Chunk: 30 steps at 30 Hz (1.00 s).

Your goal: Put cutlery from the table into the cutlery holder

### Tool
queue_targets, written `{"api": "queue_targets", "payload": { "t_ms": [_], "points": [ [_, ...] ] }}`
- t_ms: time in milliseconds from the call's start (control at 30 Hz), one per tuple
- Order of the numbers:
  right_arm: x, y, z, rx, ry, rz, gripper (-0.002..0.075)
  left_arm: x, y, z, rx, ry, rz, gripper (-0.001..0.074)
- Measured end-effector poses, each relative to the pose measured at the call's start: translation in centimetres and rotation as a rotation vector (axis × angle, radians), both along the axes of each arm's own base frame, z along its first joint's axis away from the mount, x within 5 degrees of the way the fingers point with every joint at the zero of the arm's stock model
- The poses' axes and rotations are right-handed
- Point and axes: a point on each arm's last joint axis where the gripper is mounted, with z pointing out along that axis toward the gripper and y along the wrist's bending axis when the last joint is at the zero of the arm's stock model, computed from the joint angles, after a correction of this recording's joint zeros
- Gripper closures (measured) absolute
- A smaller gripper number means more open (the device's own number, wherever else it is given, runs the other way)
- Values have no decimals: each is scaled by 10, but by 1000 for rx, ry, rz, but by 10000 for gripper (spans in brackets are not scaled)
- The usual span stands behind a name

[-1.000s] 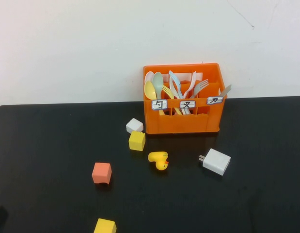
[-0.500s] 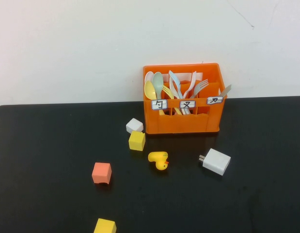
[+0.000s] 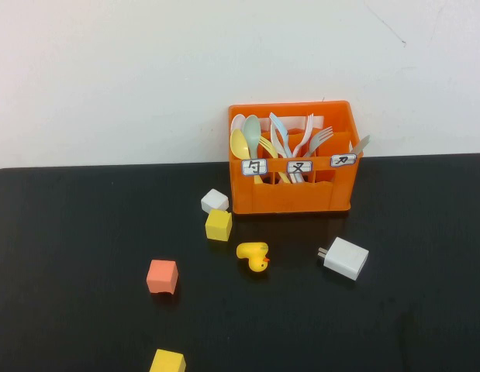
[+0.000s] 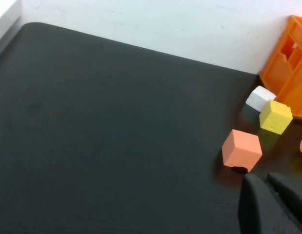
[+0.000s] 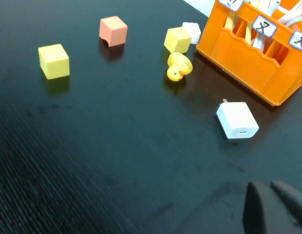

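The orange cutlery holder (image 3: 292, 190) stands at the back of the black table (image 3: 84, 232). A yellow spoon (image 3: 240, 144) and a pale blue knife (image 3: 279, 138) stand upright in it among several other utensils. No cutlery shows lying on the table. The holder also shows in the left wrist view (image 4: 290, 68) and the right wrist view (image 5: 248, 63). Neither gripper is in the high view. My left gripper (image 4: 263, 178) is shut and empty, just short of the salmon cube (image 4: 242, 149). My right gripper (image 5: 265, 185) is shut and empty, above bare table short of the white charger (image 5: 237, 120).
A white charger block (image 3: 346, 257), a yellow duck (image 3: 254, 256), a white cube (image 3: 215, 201), a yellow cube (image 3: 219, 225), a salmon cube (image 3: 162, 277) and another yellow cube (image 3: 167, 362) lie in front of the holder. A white wall rises behind the table.
A dark arm part at the bottom left corner of the high view one second ago has gone out of view. Nothing on the table has moved.
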Motion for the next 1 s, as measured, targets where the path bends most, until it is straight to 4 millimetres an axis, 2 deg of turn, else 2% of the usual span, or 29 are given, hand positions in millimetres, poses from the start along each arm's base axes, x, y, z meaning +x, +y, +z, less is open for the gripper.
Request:
{"api": "queue_targets", "payload": {
  "t_ms": [1000],
  "points": [
    [0, 0, 0, 0, 0, 0, 728, 0, 0, 0, 17, 0, -9, 736]
  ]
}}
